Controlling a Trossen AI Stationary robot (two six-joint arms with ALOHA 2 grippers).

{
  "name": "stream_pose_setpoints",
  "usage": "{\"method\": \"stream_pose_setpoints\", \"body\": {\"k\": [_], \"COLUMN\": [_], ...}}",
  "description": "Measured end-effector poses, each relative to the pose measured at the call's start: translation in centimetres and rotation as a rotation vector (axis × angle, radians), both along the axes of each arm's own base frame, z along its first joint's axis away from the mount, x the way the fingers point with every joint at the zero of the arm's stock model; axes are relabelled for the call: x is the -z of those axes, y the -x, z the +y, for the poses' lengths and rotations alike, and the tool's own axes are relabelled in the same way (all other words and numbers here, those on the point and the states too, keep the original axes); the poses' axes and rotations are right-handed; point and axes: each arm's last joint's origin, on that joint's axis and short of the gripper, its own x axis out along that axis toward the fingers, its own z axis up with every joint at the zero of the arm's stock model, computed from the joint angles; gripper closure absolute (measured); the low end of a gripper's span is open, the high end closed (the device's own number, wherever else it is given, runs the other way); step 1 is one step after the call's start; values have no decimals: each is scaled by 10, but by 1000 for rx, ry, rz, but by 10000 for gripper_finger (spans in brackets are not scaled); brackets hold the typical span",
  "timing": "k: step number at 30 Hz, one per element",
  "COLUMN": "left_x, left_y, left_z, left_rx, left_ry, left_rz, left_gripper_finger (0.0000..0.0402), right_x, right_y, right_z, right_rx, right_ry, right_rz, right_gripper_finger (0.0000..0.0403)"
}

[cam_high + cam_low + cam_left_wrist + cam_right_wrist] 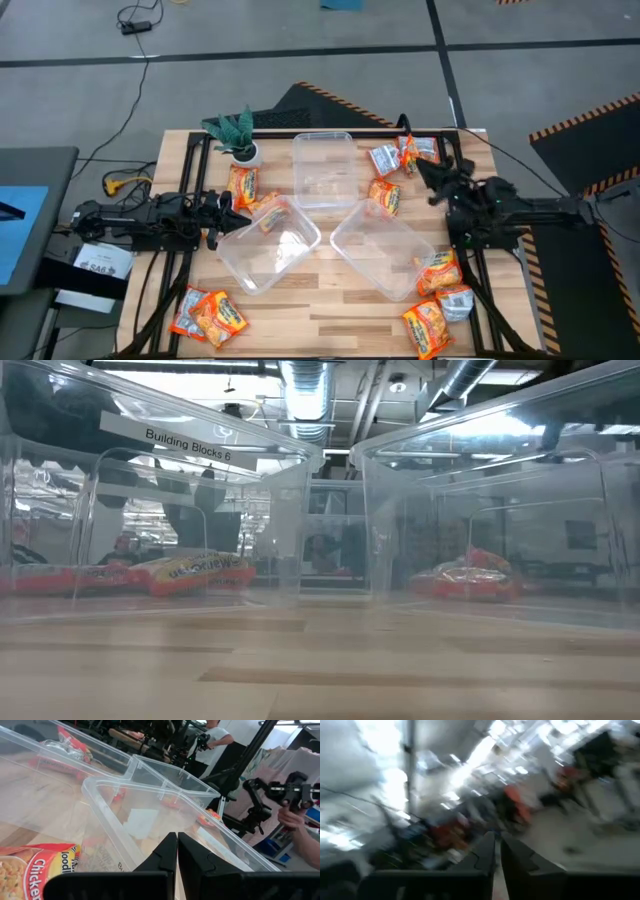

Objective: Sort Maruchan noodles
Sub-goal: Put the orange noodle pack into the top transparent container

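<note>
Just beside the left claw lies 1 noodle packet.

The right wrist view is motion-blurred; in the left wrist view a noodle packet is cut off by the edge.

Your wooden table carries three clear tubs: one tub near centre toward twelve o'clock, a second tub at about eight, a third tub at about five. A potted plant stands at eleven. Noodle packets lie loose on the wood: some at one o'clock, one at ten, a pair at seven, a cluster at five.
</note>
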Motion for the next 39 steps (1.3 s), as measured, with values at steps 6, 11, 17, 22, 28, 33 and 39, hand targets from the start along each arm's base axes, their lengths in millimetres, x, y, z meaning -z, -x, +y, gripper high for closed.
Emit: {"method": "stream_pose_setpoints", "body": {"k": [6, 11, 17, 22, 28, 33, 39], "left_x": [0, 0, 0, 0, 0, 0, 0], "left_y": [0, 0, 0, 0, 0, 0, 0], "left_z": [0, 0, 0, 0, 0, 0, 0], "left_rx": [-1, -1, -1, -1, -1, -1, -1], "left_ry": [0, 0, 0, 0, 0, 0, 0], "left_rz": [0, 0, 0, 0, 0, 0, 0], "left_gripper_finger": [401, 401, 402, 402, 401, 401, 401], "right_x": [0, 16, 46, 65, 77, 86, 98], "right_y": [-34, -47, -51, -52, -61, -66, -67], "right_z": [-28, -62, -104, -126, -139, -143, -146], "right_rx": [359, 596, 780, 842, 849, 835, 840], "right_ry": [-207, -445, -660, -731, -731, -740, -762], "right_rz": [440, 634, 658, 659, 619, 627, 672], "right_gripper_finger": [279, 199, 149, 148, 148, 148, 150]}}
